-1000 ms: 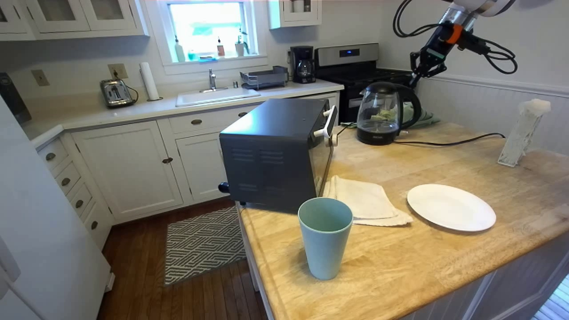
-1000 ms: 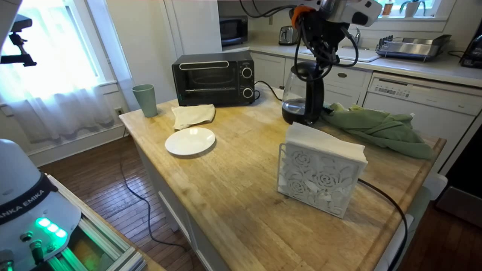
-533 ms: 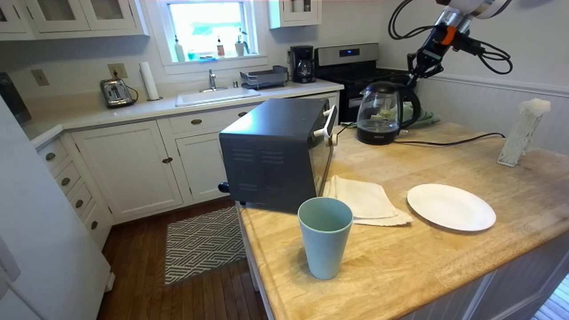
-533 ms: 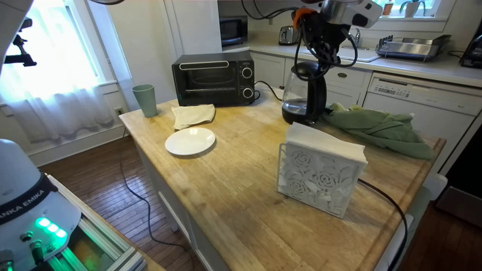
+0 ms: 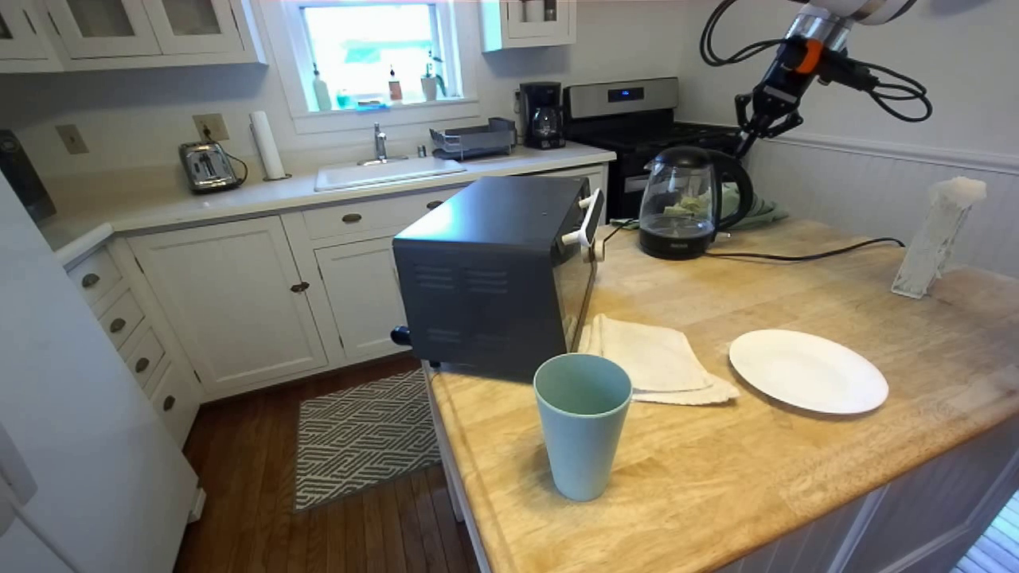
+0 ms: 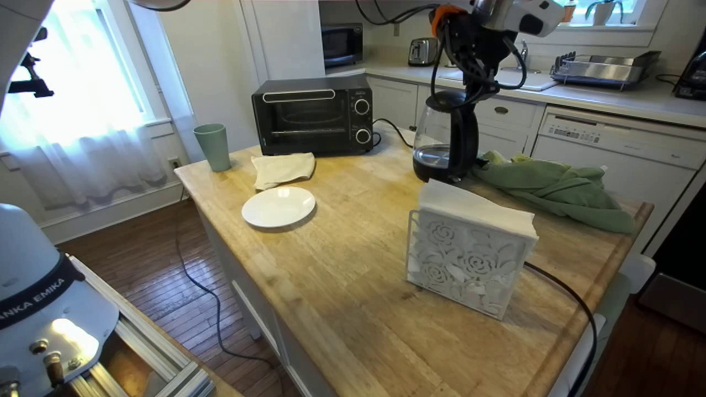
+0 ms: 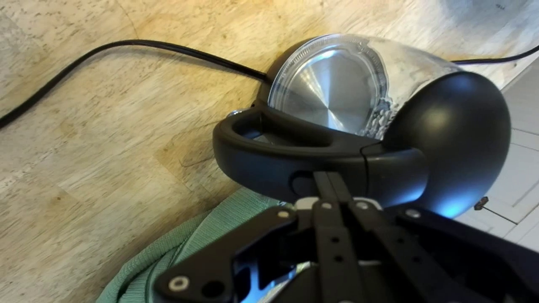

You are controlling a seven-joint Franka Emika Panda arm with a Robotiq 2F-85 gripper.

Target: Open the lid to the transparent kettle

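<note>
The transparent kettle (image 5: 673,200) stands upright on the wooden table; it also shows in an exterior view (image 6: 432,132) and the wrist view (image 7: 328,88). Its round black lid (image 7: 454,139) lies closed on top, and shows in both exterior views (image 5: 682,157) (image 6: 449,100). The black handle (image 7: 261,164) has an oval button outline (image 7: 300,185) on its outer side. My gripper (image 7: 331,179) is shut and empty, fingertips together at the handle's upper part, partly over that outline. Whether they touch it I cannot tell. In an exterior view the gripper (image 5: 743,151) points down behind the handle's top.
A green cloth (image 6: 557,187) lies beside the kettle. A napkin holder (image 6: 471,253), a white plate (image 5: 808,372), a folded cloth (image 5: 657,358), a teal cup (image 5: 583,430) and a black toaster oven (image 5: 493,270) share the table. A black cord (image 7: 139,42) runs from the kettle.
My gripper has shifted slightly, first toward the kettle and then a little back, staying shut. The lights on the robot's base have turned from green to white. The kettle and lid look the same.
</note>
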